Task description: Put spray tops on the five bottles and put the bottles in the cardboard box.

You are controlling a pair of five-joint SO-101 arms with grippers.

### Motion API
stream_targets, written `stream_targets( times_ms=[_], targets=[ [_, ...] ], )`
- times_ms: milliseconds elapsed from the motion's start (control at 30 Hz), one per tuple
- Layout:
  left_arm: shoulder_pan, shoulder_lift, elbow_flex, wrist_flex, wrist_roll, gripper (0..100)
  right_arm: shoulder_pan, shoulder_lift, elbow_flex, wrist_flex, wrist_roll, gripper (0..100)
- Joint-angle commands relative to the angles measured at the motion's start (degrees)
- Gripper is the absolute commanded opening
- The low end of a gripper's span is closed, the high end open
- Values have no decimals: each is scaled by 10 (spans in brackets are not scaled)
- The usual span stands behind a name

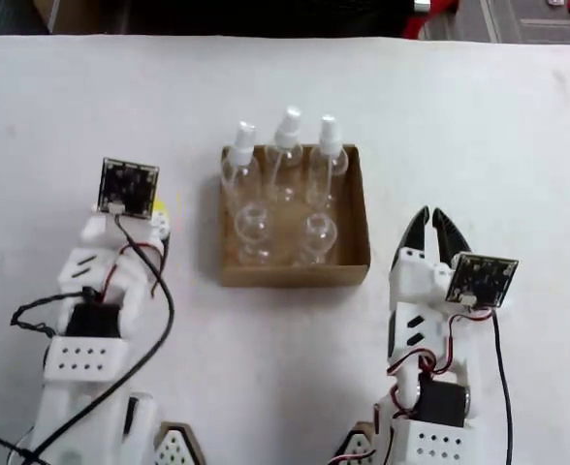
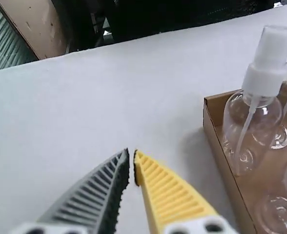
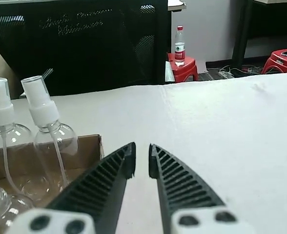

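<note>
The cardboard box (image 1: 359,218) sits mid-table between my two arms. Three clear bottles with white spray tops (image 1: 285,153) stand along its far side. Two clear bottles with bare necks (image 1: 254,229) stand along its near side. My left gripper (image 2: 132,155), with one grey and one yellow finger, rests on the cloth left of the box, shut and holding nothing. In its view the nearest capped bottle (image 2: 253,122) stands inside the box wall (image 2: 215,131). My right gripper (image 1: 430,218) (image 3: 142,152) is right of the box, black fingers a narrow gap apart and holding nothing. Two capped bottles (image 3: 51,134) appear beside it.
A white cloth (image 1: 295,87) covers the table, with free room behind the box and to both sides. The table's far edge (image 1: 266,35) meets a dark room. Black cables (image 1: 159,320) loop over the left arm. A red stool (image 3: 182,68) stands on the floor beyond.
</note>
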Motion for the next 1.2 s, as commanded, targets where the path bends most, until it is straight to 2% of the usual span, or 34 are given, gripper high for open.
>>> stream_targets(
  times_ms=[0, 100, 267, 433, 700, 1167],
  targets=[
    [1, 36, -1, -51, -5, 25, -9, 0, -77, 55, 28, 35],
    [1, 85, -4, -84, -5, 25, -24, 0, -132, 103, 32, 38],
    [-8, 148, -4, -150, -4, 24, -45, 37, -200, 131, 89, 35],
    [-33, 154, -4, -173, 0, 24, 3, 151, -306, 132, 98, 35],
    [-29, 157, -1, -173, 0, 24, 70, 345, -470, 183, 98, 35],
    [-29, 159, -1, -173, -2, 24, 166, 598, -592, 185, 102, 38]
  ],
)
